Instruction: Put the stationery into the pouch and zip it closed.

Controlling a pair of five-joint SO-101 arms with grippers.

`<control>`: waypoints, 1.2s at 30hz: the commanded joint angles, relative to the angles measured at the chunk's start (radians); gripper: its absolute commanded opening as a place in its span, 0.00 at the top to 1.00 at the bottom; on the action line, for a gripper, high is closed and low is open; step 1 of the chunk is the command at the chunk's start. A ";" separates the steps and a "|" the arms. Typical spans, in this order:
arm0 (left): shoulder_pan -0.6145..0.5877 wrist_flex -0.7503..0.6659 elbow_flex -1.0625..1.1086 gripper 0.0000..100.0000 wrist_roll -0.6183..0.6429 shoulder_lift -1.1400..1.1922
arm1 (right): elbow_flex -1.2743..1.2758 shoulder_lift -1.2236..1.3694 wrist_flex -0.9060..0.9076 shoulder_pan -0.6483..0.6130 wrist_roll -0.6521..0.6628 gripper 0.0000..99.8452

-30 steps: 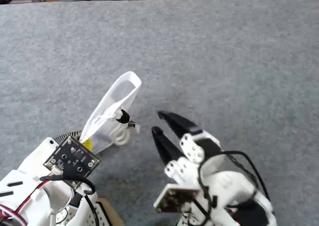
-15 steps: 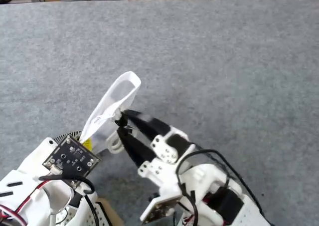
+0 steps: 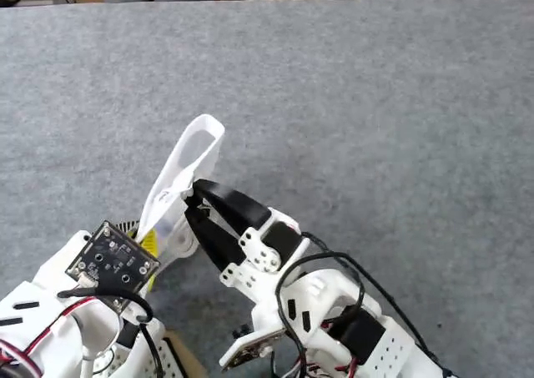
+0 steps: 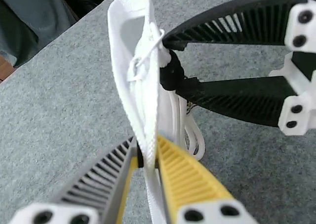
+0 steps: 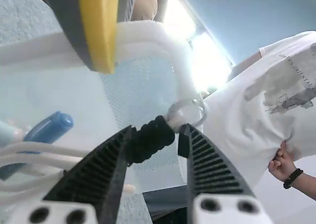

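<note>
Since 1 s ago the right gripper [image 3: 193, 201] has swung across from open table [image 3: 375, 103] to the pouch [image 3: 190, 153], and the pouch's far end has leaned a little away from it; we now see its black tips open around the black zipper pull [image 4: 170, 68], not yet closed on it (in the right wrist view the pull sits between the two ribbed fingers with a clear gap).

The left gripper [image 4: 144, 157] is clamped on the pouch's near edge, yellow pad one side, grey the other, holding it up on edge just above the table.

A blue pen [image 5: 47, 131] shows through the mesh, and a white cord [image 4: 192, 132] loops beside the pull; so we judge the stationery is in and the zipping step is in hand. Whether the zip is partly shut we can't tell.

Next move, as we read it: close on the pull and draw it along the zip w/ the left arm steady as anchor, approx in line w/ the teeth.

Pose: both arms low, side by side, the right one angled in toward the left.
</note>
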 commanded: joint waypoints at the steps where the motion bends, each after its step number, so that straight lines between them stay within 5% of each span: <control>1: 0.028 0.002 -0.036 0.97 0.003 -0.005 | 0.036 0.028 -0.008 -0.014 0.012 0.85; 8: 0.028 0.002 -0.036 0.97 0.003 -0.005 | 0.054 0.028 -0.009 -0.012 0.012 0.99; 20: 0.028 0.002 -0.036 0.97 0.003 -0.005 | 0.025 0.027 -0.121 0.094 0.014 0.98; 26: 0.028 0.002 -0.036 0.97 0.003 -0.005 | -0.036 0.028 0.020 0.035 0.014 0.83; 36: 0.028 -0.028 -0.035 0.97 0.084 -0.005 | -0.131 0.028 0.080 -0.044 0.009 0.94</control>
